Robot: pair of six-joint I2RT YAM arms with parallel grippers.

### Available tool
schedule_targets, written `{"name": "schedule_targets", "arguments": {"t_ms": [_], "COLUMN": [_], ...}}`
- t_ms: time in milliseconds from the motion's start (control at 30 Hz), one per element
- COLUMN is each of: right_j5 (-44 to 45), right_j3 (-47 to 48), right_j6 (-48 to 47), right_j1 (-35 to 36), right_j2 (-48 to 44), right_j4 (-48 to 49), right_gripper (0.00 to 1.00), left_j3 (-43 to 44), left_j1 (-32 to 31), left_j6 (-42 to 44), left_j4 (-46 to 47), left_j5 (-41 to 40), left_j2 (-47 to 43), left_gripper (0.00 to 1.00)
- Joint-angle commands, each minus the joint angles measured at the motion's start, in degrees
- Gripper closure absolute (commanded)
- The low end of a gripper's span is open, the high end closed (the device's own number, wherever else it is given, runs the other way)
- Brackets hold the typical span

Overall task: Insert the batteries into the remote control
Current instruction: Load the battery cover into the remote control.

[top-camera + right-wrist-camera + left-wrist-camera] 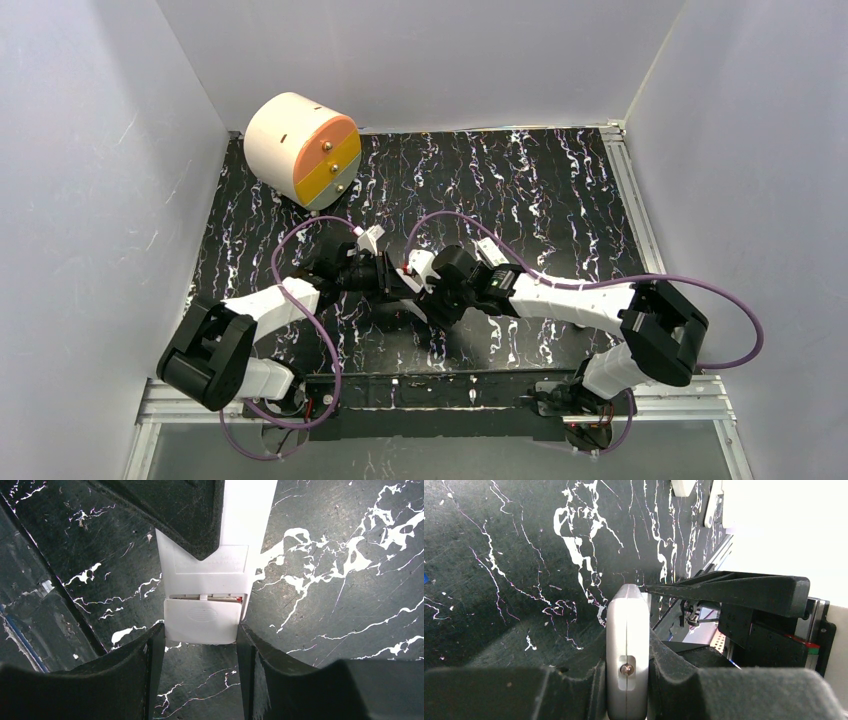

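**Top external view.** The left gripper [392, 275] and right gripper [432, 285] meet at frame centre. The remote control [418, 264] is held between them above the table [540, 180]. No loose batteries can be made out here. Open room lies toward the upper right. The drawer drum [300, 150] sits in the upper left corner, well apart. Walls close the left, top and right of the frame.

**Left wrist view.** The left jaws are pressed onto the remote control [626, 630], seen edge-on at lower centre, and pinch its two broad faces. A right gripper finger [734, 587] reaches in from the right, with its tip just beside the remote's far end.

**Right wrist view.** The right jaws stand partly spread and bear on the two side edges of the battery cover [202, 620] at lower centre.

- The cover sits slightly off its seat, leaving a narrow gap.
- A red fleck shows at the gap's right end. Whether it is a battery cannot be told.

The step in hand is judged to be sliding the cover:

1. Move it only along the remote's length.
2. Keep both pads level so the cover does not skew.
3. Use the left grip as the counterhold.

The left finger [175, 510] overlaps the remote just above the cover. The free travel is toward the frame bottom.
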Motion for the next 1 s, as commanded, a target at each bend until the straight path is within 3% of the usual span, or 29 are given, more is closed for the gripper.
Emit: {"name": "schedule_targets", "arguments": {"t_ms": [0,267,967], "right_j5": [0.44,0.35,4.71], "right_j3": [-0.41,1.33,2.92], "right_j6": [-0.98,-1.87,-1.41], "right_j1": [0.15,0.15,0.1], "right_j2": [0.47,1.94,0.0], "right_j4": [0.94,0.53,0.42], "right_gripper": [0.54,0.54,0.55], "left_j3": [-0.01,-0.07,-0.54], "left_j1": [-0.11,-0.11,-0.11], "left_j6": [0.1,1.51,1.81], "left_j4": [1.3,1.65,1.65], "left_j5": [2.96,6.34,5.97], "left_j2": [-1.73,-1.88,-1.68], "left_gripper": [1.0,1.0,1.0]}}
